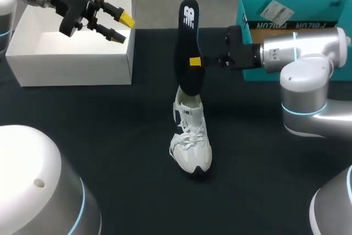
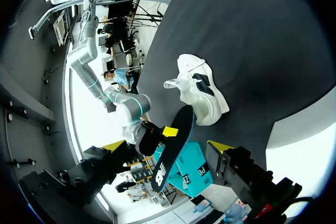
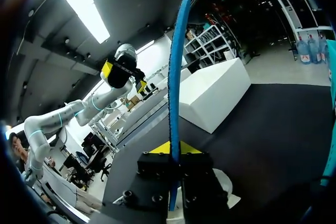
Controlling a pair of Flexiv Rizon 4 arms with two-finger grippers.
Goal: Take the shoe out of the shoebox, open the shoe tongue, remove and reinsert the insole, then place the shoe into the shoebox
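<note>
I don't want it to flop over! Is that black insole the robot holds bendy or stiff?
Probably springy, not floppy: the insole stands upright in the right gripper with only a slight curve. It is likely light too, since it looks thin edge-on.

Matt black cloth over the worktop (image 1: pixel 110 136). Below the right pincer (image 1: pixel 195 62), the shoe (image 1: pixel 191 138): white, smooth leather-like panels, woven-looking upper, cloth laces. Clamped in that pincer, the insole (image 1: pixel 187 42): matt black fabric-like face, foam-like blue edge in the right wrist view. Under the left pincer (image 1: pixel 122 28), the white box (image 1: pixel 71 64): smooth matt card. Beside the right pincer's wrist, the teal shoebox (image 1: pixel 258 12): matt card with a paper label (image 1: pixel 275 10). Right arm (image 1: pixel 308 53) shell is satin silver metal; pincer bodies matt black, tips matt yellow, plastic-looking.
</note>
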